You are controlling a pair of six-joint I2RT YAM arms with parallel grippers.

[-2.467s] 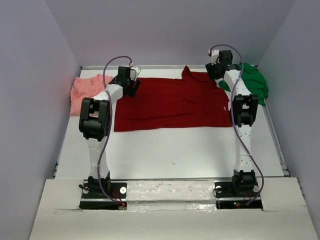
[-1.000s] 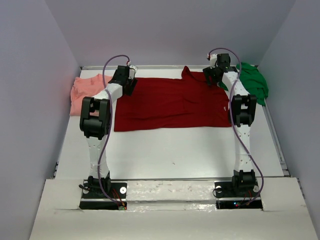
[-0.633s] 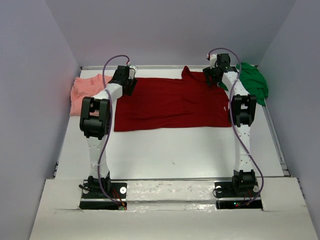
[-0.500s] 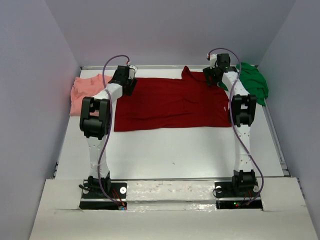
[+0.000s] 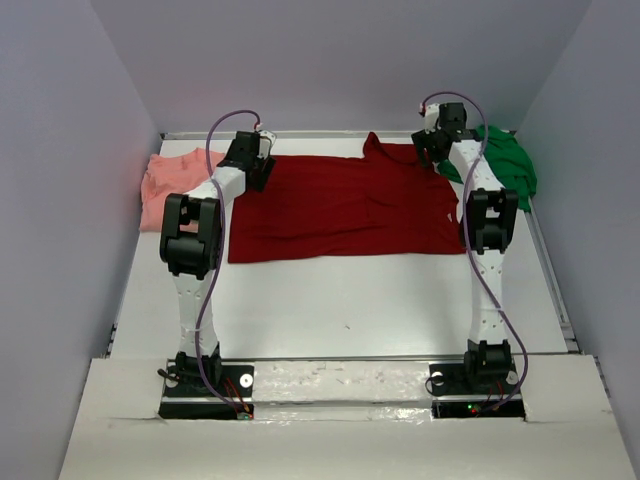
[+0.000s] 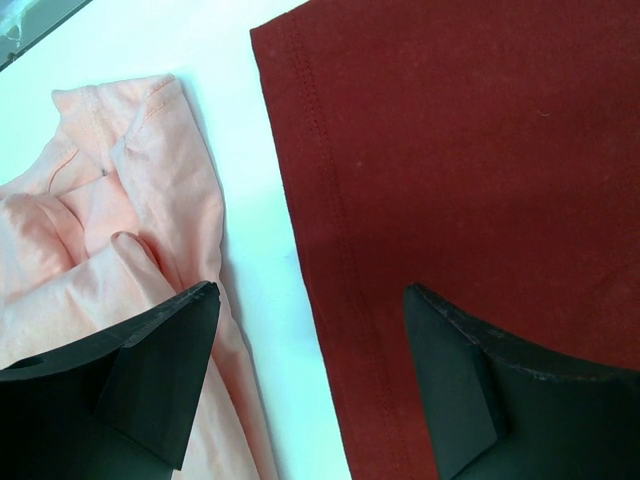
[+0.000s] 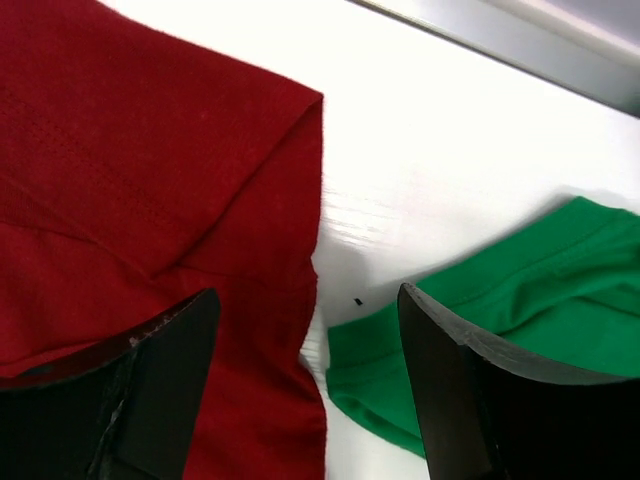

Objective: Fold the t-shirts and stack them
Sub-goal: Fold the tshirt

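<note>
The dark red t-shirt (image 5: pixel 345 205) lies spread flat across the far half of the table. A salmon-pink t-shirt (image 5: pixel 165 185) is bunched at the far left and a green one (image 5: pixel 510 165) at the far right. My left gripper (image 5: pixel 255 172) hangs open over the red shirt's left hem. In the left wrist view, the gripper (image 6: pixel 311 291) has one finger over the pink shirt (image 6: pixel 110 230) and the other over the red shirt (image 6: pixel 480 150). My right gripper (image 5: pixel 435 148) is open over the gap between the red shirt (image 7: pixel 130 150) and the green shirt (image 7: pixel 520 290), holding nothing.
A metal rail (image 5: pixel 320 133) runs along the table's far edge, also seen in the right wrist view (image 7: pixel 520 40). Purple-grey walls close in on the left, right and back. The white tabletop (image 5: pixel 340 300) stretches from the red shirt to the arm bases.
My right gripper has shifted a little to the right and farther back, toward the green shirt, and its jaws have narrowed slightly. The left arm and the shirts have not moved.
</note>
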